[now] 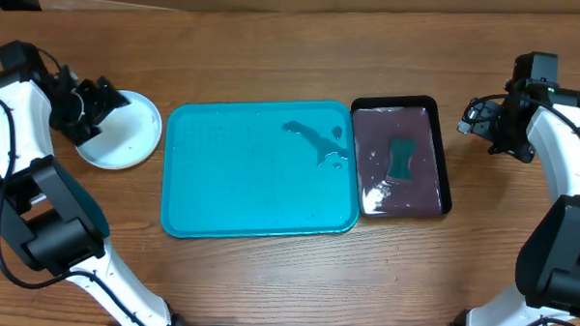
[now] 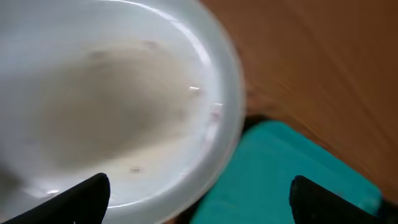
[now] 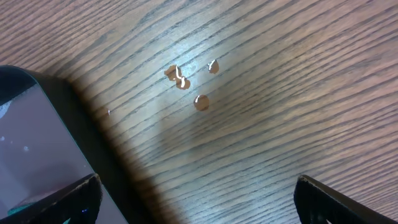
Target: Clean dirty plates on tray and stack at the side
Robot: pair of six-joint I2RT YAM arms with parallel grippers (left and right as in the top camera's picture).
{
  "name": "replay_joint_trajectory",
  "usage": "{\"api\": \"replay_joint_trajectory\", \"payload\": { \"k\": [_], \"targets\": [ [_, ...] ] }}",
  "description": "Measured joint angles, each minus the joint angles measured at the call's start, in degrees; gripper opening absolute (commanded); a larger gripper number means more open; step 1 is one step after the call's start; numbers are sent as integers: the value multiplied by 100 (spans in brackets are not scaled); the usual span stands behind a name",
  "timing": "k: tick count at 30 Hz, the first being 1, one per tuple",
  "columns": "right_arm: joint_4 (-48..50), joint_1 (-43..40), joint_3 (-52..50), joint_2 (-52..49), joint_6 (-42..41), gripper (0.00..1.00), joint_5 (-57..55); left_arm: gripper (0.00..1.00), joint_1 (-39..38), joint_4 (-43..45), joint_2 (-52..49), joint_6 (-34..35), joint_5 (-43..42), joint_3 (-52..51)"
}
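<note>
the left gripper (image 1: 96, 108) stood open above the white plate (image 1: 128, 143) on the counter (image 1: 275, 46), left of the tray (image 1: 241, 181); the right gripper (image 1: 476, 118) was open too, right of the black tray (image 1: 397, 102)

1. Overhead: bright, even light from above; soft, faint shadows on the table (image 1: 267, 278); mild sheen on the tray (image 1: 222, 180).
2. Left wrist: the white plate (image 2: 112, 93) is blurred and washed out by glare.
3. Right wrist: wood grain sharp; droplets (image 3: 186, 81) glint; the black tray (image 3: 37, 155) edge is soft.
</note>
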State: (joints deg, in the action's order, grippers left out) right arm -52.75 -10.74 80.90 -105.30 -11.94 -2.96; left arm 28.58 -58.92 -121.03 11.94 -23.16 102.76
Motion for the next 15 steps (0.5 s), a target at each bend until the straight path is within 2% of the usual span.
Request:
{"api": "replay_joint_trajectory", "payload": {
  "k": [2,5,6,15],
  "targets": [
    [0,0,0,2,-2,100,0,95,-98,-2,0,-205,-413,0],
    [2,0,0,2,-2,100,-2,95,-380,-52,0,-409,-603,0],
    [2,0,0,2,0,100,0,100,-474,-87,0,-450,-603,2],
    [2,0,0,2,0,100,0,100,-1482,-76,0,-601,-315,2]
  ]
}}
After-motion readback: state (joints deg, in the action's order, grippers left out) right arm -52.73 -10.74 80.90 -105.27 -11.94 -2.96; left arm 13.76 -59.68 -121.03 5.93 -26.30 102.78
